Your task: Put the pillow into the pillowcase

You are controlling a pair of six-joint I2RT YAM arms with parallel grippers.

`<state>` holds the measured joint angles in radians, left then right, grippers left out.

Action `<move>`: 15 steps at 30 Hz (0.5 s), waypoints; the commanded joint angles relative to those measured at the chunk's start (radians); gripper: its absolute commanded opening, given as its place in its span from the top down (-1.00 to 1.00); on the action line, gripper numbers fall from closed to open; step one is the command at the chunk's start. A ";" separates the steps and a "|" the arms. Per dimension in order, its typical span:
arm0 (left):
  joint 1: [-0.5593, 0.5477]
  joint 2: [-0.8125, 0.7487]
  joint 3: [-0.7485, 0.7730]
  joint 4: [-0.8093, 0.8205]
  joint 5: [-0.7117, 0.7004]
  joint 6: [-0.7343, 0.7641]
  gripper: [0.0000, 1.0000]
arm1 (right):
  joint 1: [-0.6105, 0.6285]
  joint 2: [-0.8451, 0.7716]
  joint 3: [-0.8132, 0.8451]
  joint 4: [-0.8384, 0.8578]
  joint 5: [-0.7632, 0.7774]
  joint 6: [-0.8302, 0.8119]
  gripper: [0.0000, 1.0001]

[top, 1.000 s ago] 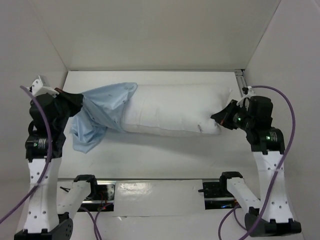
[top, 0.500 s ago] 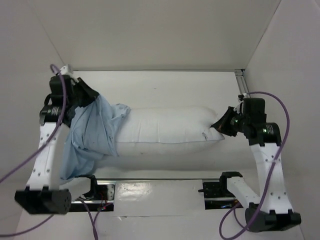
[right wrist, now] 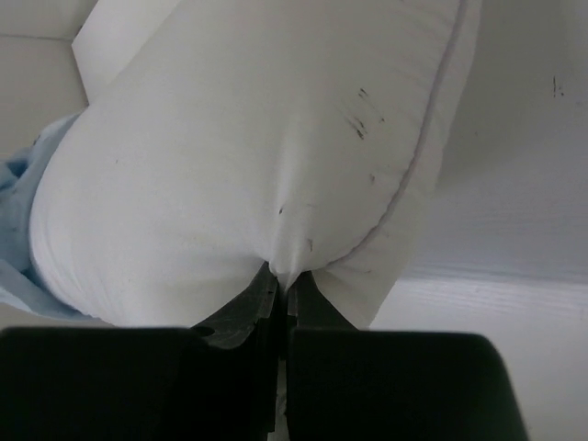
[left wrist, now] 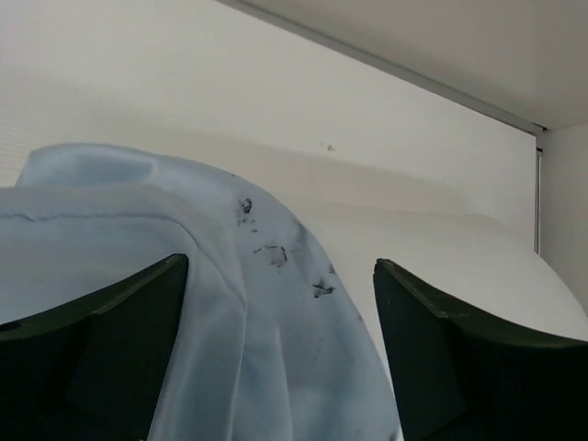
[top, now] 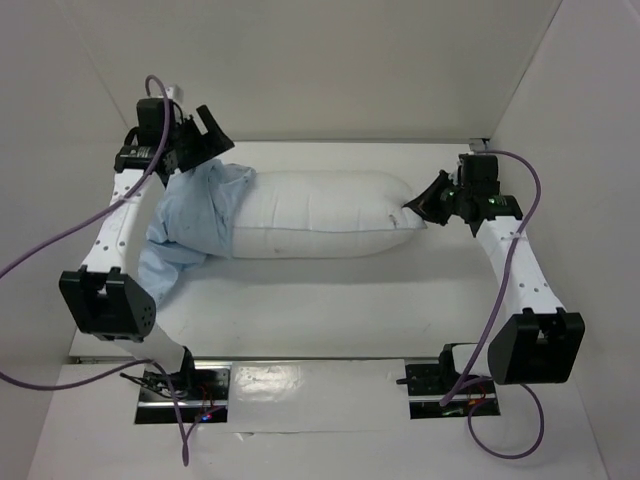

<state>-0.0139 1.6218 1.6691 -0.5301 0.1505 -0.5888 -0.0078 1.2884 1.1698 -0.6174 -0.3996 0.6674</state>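
The plump white pillow (top: 320,215) lies across the back of the table, and its right end fills the right wrist view (right wrist: 248,156). The light blue pillowcase (top: 195,215) covers its left end and trails down toward the front left. My left gripper (top: 205,135) is open above the pillowcase's top edge, with the blue cloth (left wrist: 266,331) lying loose below and between its spread jaws. My right gripper (top: 422,205) is shut on a pinch of fabric at the pillow's right end; the same pinch sits at the right gripper (right wrist: 285,280).
White walls enclose the table on the left, back and right. A metal rail (top: 482,165) runs along the back right corner. The arm bases and wiring (top: 300,385) line the near edge.
My left gripper opened, let go of the pillowcase and came down toward the back and in toward the middle. The right arm pushed the pillow toward the back. More of the pillow's left end now sits inside the pillowcase.
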 commanded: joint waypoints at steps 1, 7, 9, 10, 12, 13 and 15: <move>0.002 -0.135 0.044 -0.019 -0.038 0.059 -0.88 | -0.011 0.034 0.004 0.168 -0.028 0.029 1.00; 0.038 -0.365 -0.123 -0.142 -0.282 -0.025 -0.61 | -0.011 0.052 0.024 0.197 -0.028 0.040 1.00; 0.058 -0.407 -0.178 -0.209 -0.359 -0.090 -0.71 | -0.011 0.061 0.024 0.206 -0.047 0.040 1.00; 0.069 -0.424 -0.230 -0.223 -0.376 -0.103 -0.74 | -0.011 0.061 0.024 0.206 -0.047 0.049 1.00; 0.069 -0.456 -0.267 -0.284 -0.411 -0.138 -0.88 | -0.011 0.061 0.014 0.217 -0.070 0.049 1.00; 0.081 -0.465 -0.284 -0.301 -0.411 -0.160 -0.88 | -0.011 0.072 0.014 0.217 -0.070 0.049 1.00; 0.091 -0.503 -0.334 -0.347 -0.390 -0.189 -0.88 | -0.011 0.072 0.014 0.217 -0.079 0.040 1.00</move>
<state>0.0650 1.1324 1.3914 -0.7609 -0.1947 -0.6964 -0.0139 1.3624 1.1667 -0.5102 -0.4332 0.6949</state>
